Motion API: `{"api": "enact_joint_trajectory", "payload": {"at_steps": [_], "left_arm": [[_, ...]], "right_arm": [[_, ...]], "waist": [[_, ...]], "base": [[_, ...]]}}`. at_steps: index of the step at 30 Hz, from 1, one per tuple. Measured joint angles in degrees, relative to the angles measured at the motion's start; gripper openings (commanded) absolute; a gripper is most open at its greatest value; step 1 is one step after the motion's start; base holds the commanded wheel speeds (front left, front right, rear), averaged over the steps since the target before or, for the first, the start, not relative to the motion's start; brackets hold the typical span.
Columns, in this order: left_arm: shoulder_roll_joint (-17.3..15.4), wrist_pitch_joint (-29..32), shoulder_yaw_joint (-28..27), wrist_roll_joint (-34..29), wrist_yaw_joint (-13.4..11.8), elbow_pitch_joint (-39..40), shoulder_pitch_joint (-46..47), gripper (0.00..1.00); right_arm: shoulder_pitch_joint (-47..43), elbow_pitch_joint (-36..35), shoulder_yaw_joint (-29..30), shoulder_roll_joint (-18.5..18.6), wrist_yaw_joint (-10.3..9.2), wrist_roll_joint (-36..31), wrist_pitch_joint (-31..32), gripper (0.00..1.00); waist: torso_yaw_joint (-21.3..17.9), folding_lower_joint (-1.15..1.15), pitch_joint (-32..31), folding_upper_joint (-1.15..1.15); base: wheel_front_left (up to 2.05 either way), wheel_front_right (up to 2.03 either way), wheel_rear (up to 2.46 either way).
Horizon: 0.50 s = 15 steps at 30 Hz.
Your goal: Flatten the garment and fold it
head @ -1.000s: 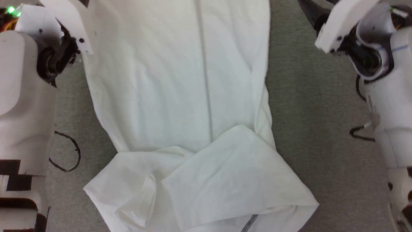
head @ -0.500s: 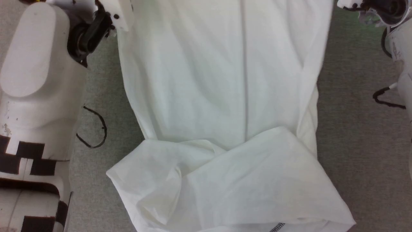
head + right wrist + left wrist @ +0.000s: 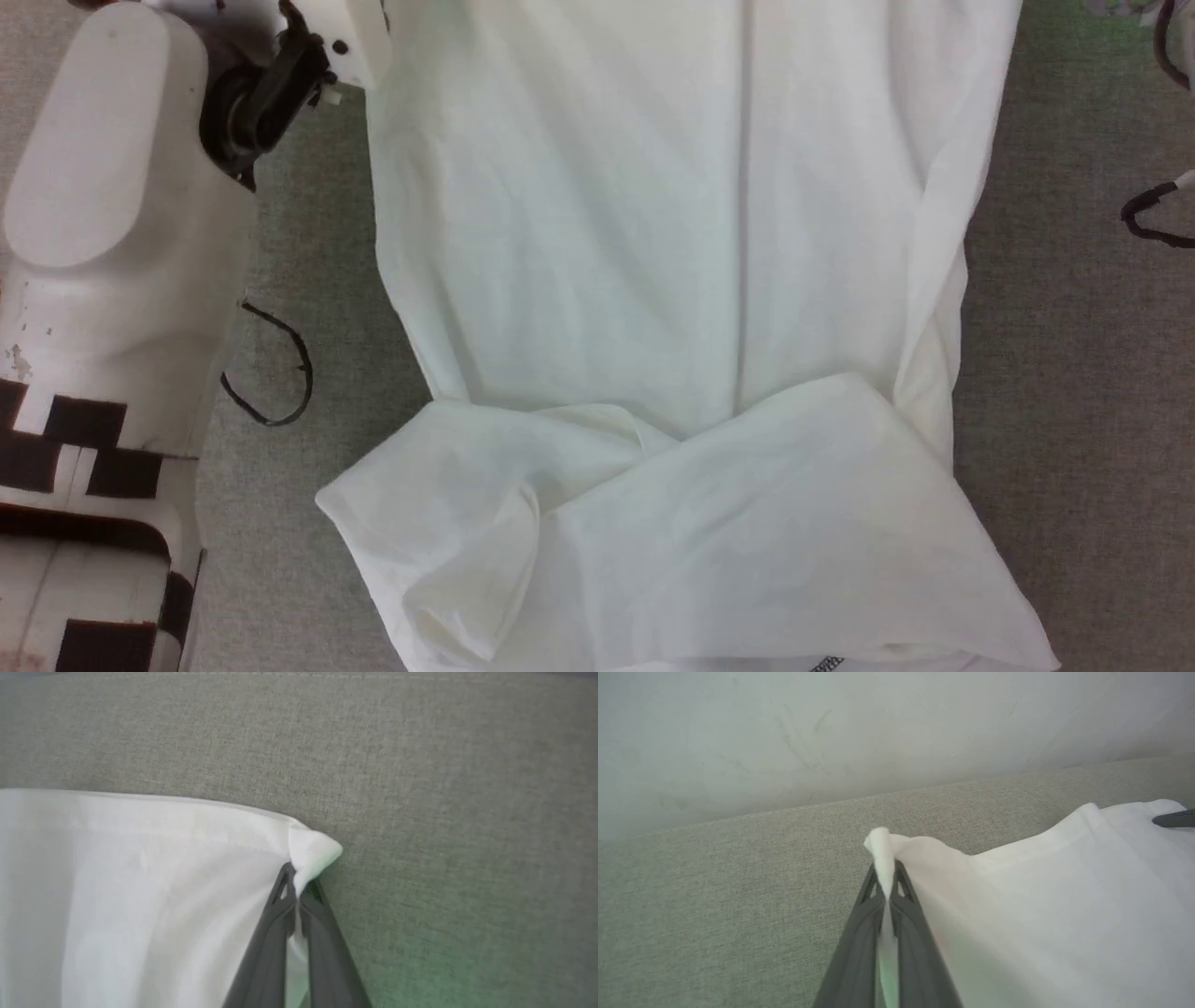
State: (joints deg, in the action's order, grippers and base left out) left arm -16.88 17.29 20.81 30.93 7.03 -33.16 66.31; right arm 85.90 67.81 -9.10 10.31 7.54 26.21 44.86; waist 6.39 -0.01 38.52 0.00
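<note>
Grey fabric surface (image 3: 1074, 373) carries a white shirt (image 3: 653, 280). Left tool (image 3: 888, 873) and right tool (image 3: 300, 882) each clench one shirt corner.

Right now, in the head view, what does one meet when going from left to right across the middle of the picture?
Pale left forearm → black wire loop → white garment → second black wire at the right edge.
</note>
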Motion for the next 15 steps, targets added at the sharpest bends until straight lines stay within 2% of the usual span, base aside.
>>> {"api": "enact_joint_trajectory", "payload": {"at_steps": [2, 9, 15], "left_arm": [[-0.1, -0.6, 0.1, 0.4, 0.0, -0.5, 0.2, 0.00], [-1.2, -4.3, 0.1, 0.6, 0.1, -2.3, 0.4, 0.00], [-3.3, -6.2, -0.1, 0.8, 0.1, -3.4, -0.1, 0.00]], "right_arm": [[0.0, -0.2, -0.3, -0.1, 0.00, -0.2, -0.6, 0.00], [-4.3, -4.6, -1.7, 0.9, -0.01, 1.4, -10.5, 0.00], [-8.3, -12.8, -4.1, 3.4, 0.00, 6.9, -15.5, 0.00]], "waist": [[-0.1, 0.00, -0.2, 0.00], [-0.4, 0.02, -2.7, 0.00], [-1.3, 0.01, -6.9, 0.00]], "base": [[0.00, 0.00, 0.00], [0.00, 0.00, 0.00], [0.00, 0.00, 0.00]]}}
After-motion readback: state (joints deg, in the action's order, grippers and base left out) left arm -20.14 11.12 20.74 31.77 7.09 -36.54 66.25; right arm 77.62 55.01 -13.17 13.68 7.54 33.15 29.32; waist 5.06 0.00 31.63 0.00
